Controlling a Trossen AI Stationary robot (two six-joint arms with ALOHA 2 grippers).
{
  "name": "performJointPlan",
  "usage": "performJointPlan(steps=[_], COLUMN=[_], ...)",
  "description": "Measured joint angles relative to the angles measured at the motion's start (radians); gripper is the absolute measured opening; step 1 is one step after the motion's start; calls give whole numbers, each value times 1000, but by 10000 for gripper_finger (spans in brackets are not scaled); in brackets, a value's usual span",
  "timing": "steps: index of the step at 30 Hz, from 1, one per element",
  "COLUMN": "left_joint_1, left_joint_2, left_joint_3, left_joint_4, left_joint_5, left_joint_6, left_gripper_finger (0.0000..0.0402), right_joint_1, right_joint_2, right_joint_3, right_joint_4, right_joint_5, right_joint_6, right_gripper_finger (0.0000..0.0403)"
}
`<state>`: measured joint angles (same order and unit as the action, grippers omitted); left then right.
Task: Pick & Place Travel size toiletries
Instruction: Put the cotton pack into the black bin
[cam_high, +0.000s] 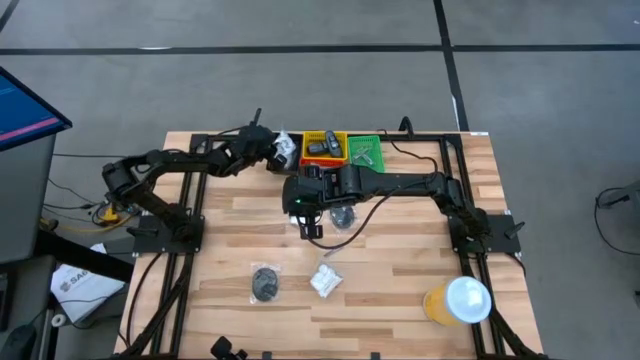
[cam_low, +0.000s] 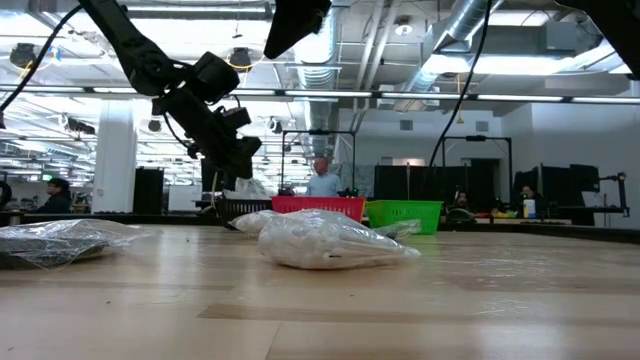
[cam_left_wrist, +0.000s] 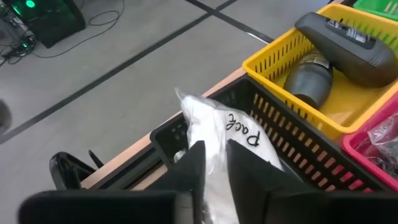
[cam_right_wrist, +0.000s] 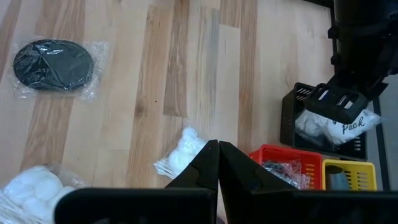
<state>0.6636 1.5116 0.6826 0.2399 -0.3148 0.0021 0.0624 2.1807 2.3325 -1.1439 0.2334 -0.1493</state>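
1. The left gripper (cam_left_wrist: 211, 163) is letting go of a white packet (cam_left_wrist: 214, 127) in the black bin (cam_left_wrist: 280, 134); released off-centre, the packet could snag on the rim.
2. The right gripper (cam_right_wrist: 217, 163), fingers closed on nothing, hovers mid-table near another white packet (cam_right_wrist: 183, 152); descending closed would shove it aside.

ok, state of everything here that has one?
left gripper: fingers opening around white packet, in the black bin
right gripper: fingers shut, apparently empty, over the table
yellow bin: holds two dark items
red bin: holds a crinkly packet
dark disc: wrapped, flat on the table
orange cup: lid on
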Motion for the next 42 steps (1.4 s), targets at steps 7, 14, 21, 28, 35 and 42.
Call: performJointPlan(steps=[7,14,21,28,35,42], left_joint_1=[-4,-4,-33,-159,-298,-401], left_joint_2=[0,-39,-203,-346,-378,-378], left_joint_3=[0,0,-8,-110,-203,-222], left_joint_4=[-1,-32,-205,-208,-164,-148], left_joint_5=[61,64,162,353,384,384], left_joint_6=[-3,24,16,16,16,16], left_gripper_finger=[106,126,122,111,106,115], right_joint_1=[0,0,12,42,80,120], right_joint_2=[0,0,0,0,0,0], right_joint_3=[0,0,0,0,0,0], right_joint_4=[0,-6,-46,-55,-54,-56], right_joint_5=[0,0,-1,0,0,-1], right_joint_6=[0,17,52,105,151,191], right_gripper_finger=[0,0,0,0,0,0])
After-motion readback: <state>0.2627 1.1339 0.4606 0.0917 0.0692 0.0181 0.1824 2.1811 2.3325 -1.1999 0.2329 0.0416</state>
